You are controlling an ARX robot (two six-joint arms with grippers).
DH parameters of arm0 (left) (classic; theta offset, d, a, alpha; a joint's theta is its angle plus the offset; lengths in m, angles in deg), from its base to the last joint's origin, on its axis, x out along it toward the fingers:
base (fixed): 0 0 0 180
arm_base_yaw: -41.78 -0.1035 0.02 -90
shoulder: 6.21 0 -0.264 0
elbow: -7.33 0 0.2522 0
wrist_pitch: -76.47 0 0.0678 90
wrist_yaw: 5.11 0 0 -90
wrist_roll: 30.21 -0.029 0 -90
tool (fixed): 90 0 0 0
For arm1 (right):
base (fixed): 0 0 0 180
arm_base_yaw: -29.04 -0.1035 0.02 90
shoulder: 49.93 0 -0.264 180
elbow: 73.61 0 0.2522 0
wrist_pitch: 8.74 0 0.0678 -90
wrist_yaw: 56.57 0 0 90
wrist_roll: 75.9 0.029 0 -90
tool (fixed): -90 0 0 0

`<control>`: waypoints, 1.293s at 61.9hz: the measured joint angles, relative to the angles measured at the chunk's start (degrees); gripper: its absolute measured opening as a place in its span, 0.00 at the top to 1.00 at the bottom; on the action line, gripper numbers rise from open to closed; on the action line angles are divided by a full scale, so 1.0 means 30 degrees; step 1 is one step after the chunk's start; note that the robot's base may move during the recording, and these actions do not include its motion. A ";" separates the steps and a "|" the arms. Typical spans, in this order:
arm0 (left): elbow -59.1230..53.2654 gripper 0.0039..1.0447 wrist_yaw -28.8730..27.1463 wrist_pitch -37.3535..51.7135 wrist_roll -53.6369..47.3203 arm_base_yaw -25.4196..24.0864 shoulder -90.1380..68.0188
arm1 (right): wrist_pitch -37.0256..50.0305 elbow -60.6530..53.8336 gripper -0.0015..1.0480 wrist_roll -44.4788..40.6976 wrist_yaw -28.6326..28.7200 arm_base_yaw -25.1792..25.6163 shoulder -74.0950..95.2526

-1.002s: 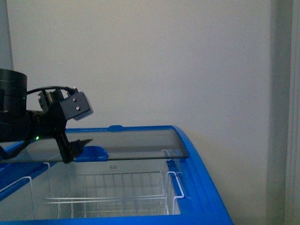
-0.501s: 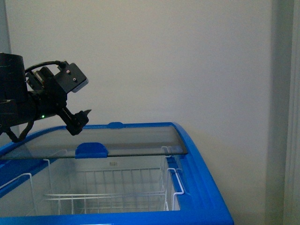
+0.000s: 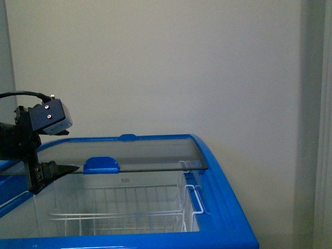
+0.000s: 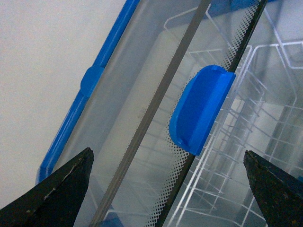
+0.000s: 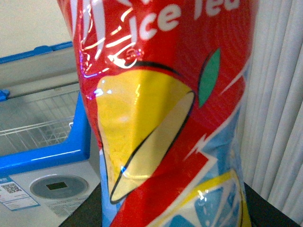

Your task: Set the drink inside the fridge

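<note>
The left fingers [image 4: 61, 189] gape empty before the lid handle [image 4: 201, 109]; the upright drink [image 5: 161, 118] sits by the right arm, its fingers showing on both sides.

Left gripper [image 3: 71, 168] black, pointed — grey cam box [image 3: 56, 122] w/ two screws [image 3: 47, 106], cable [image 3: 21, 94].

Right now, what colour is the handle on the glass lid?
The handle is blue, clearest in the left wrist view.

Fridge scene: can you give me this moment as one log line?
left jaws: open, short of lid handle | drink: fills right wrist view, not yet in fridge
</note>
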 joint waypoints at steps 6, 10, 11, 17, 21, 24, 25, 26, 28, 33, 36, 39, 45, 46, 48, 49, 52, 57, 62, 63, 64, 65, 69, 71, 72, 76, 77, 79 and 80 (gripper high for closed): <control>-0.0117 0.07 0.0044 0.2200 -0.0087 -0.0240 -0.0066 | 0.0000 0.0000 0.61 -0.0007 0.0000 0.0000 0.0000; -0.0080 0.07 0.0124 0.2630 0.0087 -0.0313 -0.0066 | 0.0000 0.0000 0.61 -0.0007 0.0000 0.0000 0.0000; -0.0066 0.07 0.0153 0.2623 0.0102 -0.0321 -0.0066 | 0.0000 0.0000 0.61 -0.0007 0.0000 0.0000 0.0000; 0.0073 0.07 0.0386 0.1727 0.0109 -0.0364 -0.0087 | 0.0000 0.0000 0.61 0.0000 0.0000 0.0000 0.0000; 0.0211 0.07 0.0729 0.0940 0.0066 -0.0364 -0.0168 | 0.0000 0.0000 0.61 -0.0007 0.0000 0.0000 0.0000; 0.0408 0.07 0.0976 0.0306 -0.0036 -0.0357 -0.0248 | 0.0000 0.0000 0.61 0.0000 0.0000 0.0000 0.0000; 0.0532 0.07 0.1071 0.0015 -0.0138 -0.0357 -0.0306 | 0.0000 0.0000 0.61 0.0000 0.0000 0.0000 0.0000; 0.0590 0.07 0.1122 -0.0117 -0.0153 -0.0357 -0.0328 | 0.0000 0.0000 0.61 -0.0007 0.0000 0.0000 0.0000; 0.0721 0.07 0.1173 -0.0342 -0.0226 -0.0350 -0.0401 | 0.0000 0.0000 0.61 0.0000 0.0000 0.0000 0.0000; 0.1231 0.07 0.1377 -0.0860 -0.0430 -0.0219 -0.0714 | 0.0000 0.0000 0.61 -0.0007 0.0000 0.0000 0.0000; 0.1647 0.07 0.1450 -0.1209 -0.0692 -0.0117 -0.0998 | 0.0000 0.0000 0.61 -0.0007 0.0000 0.0000 0.0000; 0.2025 0.07 0.1457 -0.1443 -0.0816 -0.0044 -0.1282 | 0.0000 0.0000 0.61 0.0000 0.0000 0.0000 0.0000; 0.2776 0.07 0.1450 -0.1982 -0.1093 0.0160 -0.1858 | 0.0000 0.0000 0.61 -0.0007 0.0000 0.0000 0.0000; 0.2871 0.07 0.1450 -0.2062 -0.1129 0.0182 -0.1916 | 0.0000 0.0000 0.61 -0.0007 0.0000 0.0000 0.0000; 0.3111 0.07 0.1428 -0.2280 -0.1224 0.0262 -0.2106 | 0.0000 0.0000 0.61 -0.0007 0.0000 0.0000 0.0000; 0.3286 0.07 0.1384 -0.2433 -0.1341 0.0306 -0.2229 | 0.0000 0.0000 0.61 0.0000 0.0000 0.0000 0.0000; 0.3854 0.07 0.1311 -0.2980 -0.1639 0.0430 -0.2601 | 0.0000 0.0000 0.61 -0.0007 0.0000 0.0000 0.0000; 0.4612 0.07 0.1166 -0.3002 -0.1705 0.0576 -0.3191 | 0.0000 0.0000 0.61 0.0000 0.0000 0.0000 0.0000; 0.5202 0.07 0.1005 -0.3002 -0.1770 0.0678 -0.3606 | 0.0000 0.0000 0.61 -0.0007 0.0000 0.0000 0.0000; 0.5501 0.07 0.0911 -0.3002 -0.1778 0.0714 -0.3818 | 0.0000 0.0000 0.61 -0.0007 0.0000 0.0000 0.0000; 0.5734 0.07 0.0809 -0.3002 -0.1785 0.0750 -0.3978 | 0.0000 0.0000 0.61 -0.0007 0.0000 0.0000 0.0000; 0.5872 0.07 0.0772 -0.2994 -0.1785 0.0765 -0.4095 | 0.0000 0.0000 0.61 0.0000 0.0000 0.0000 0.0000; 0.6492 0.07 0.0517 -0.2871 -0.1807 0.0816 -0.4488 | 0.0000 0.0000 0.61 -0.0007 0.0000 0.0000 0.0000; 0.7052 0.07 0.0291 -0.2667 -0.1814 0.0867 -0.4860 | 0.0000 0.0000 0.61 0.0000 0.0000 0.0000 0.0000; 0.7227 0.07 0.0335 -0.2630 -0.1719 0.0882 -0.4976 | 0.0000 0.0000 0.61 -0.0007 0.0000 0.0000 0.0000; 0.7883 0.07 0.0525 -0.2441 -0.1596 0.0940 -0.5530 | 0.0000 0.0000 0.61 -0.0007 0.0000 0.0000 0.0000; 0.8247 0.07 0.0474 -0.2302 -0.1530 0.0976 -0.5814 | 0.0000 0.0000 0.61 0.0000 -0.0007 0.0000 0.0000; 0.8633 0.07 0.0262 -0.2135 -0.1421 0.1020 -0.6105 | 0.0000 0.0000 0.61 0.0000 -0.0007 0.0000 0.0000; 0.8859 0.07 0.0146 -0.2047 -0.1348 0.1049 -0.6266 | 0.0000 0.0000 0.61 0.0000 -0.0007 0.0000 0.0000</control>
